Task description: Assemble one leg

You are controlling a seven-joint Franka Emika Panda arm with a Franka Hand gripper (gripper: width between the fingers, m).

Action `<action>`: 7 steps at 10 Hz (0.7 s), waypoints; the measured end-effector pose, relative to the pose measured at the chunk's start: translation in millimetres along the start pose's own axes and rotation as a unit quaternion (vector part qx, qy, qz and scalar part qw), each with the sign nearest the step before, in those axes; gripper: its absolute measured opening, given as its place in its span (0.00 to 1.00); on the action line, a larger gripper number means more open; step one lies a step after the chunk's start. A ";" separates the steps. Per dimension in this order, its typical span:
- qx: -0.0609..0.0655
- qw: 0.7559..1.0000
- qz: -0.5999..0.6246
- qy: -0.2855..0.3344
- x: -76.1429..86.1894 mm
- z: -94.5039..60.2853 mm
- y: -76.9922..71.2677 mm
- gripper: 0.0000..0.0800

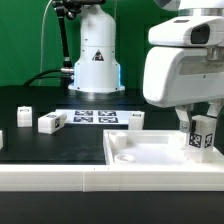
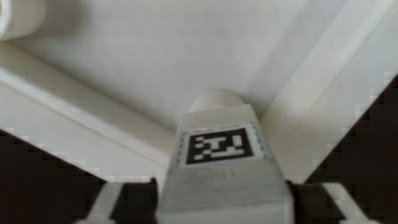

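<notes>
Leg, a small white plastic oblong block [image 2: 221, 140] carrying a black-and-white square tag, sits between the two fingers of the two-finger gripper [image 2: 222, 195] in the wrist view; the jaws are still closing on its sides and its tapered end points away toward the large white square tray-like piece with a raised rim [image 2: 143, 60]. In the exterior view the same leg [image 1: 202, 132] stands at the right of the frame, in the tray's [image 1: 125, 150] right part, tag facing the camera.

The likely trouble lies in alignment. If the block is tilted or off the mounting spot when it goes down, it may catch on the rim or jam on the tray floor instead of seating; the pictures do not show the socket clearly, so that judgement stays tentative. Smooth plastic held only by its sides could also twist in the grip under any sideways push, and pressing down off-centre might shove the tray across the black table [image 1: 40, 100].

Farther back, at the left of the exterior view, two more white blocks [image 1: 51, 121] [image 1: 24, 116] lie loose on the table, and the marker board [image 1: 96, 116] lies near the robot's base [image 1: 96, 60].
</notes>
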State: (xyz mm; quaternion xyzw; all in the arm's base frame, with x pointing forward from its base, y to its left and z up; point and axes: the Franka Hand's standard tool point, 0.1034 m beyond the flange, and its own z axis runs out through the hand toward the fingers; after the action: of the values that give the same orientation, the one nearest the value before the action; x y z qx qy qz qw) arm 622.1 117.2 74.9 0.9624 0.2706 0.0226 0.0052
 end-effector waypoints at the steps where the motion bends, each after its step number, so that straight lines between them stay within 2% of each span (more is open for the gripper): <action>1: 0.000 1.000 0.015 0.000 -0.1 0.2 -0.3 0.36; 2: 0.000 1.000 0.019 0.000 -0.1 0.2 -0.2 0.36; 4: 0.007 0.994 0.108 0.003 -0.6 0.1 1.8 0.36; 7: 0.022 0.967 0.253 0.007 -1.1 0.4 3.4 0.36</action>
State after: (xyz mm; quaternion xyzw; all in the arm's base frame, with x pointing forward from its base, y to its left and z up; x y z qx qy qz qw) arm 622.9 113.7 74.5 0.9992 0.0193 0.0237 -0.0239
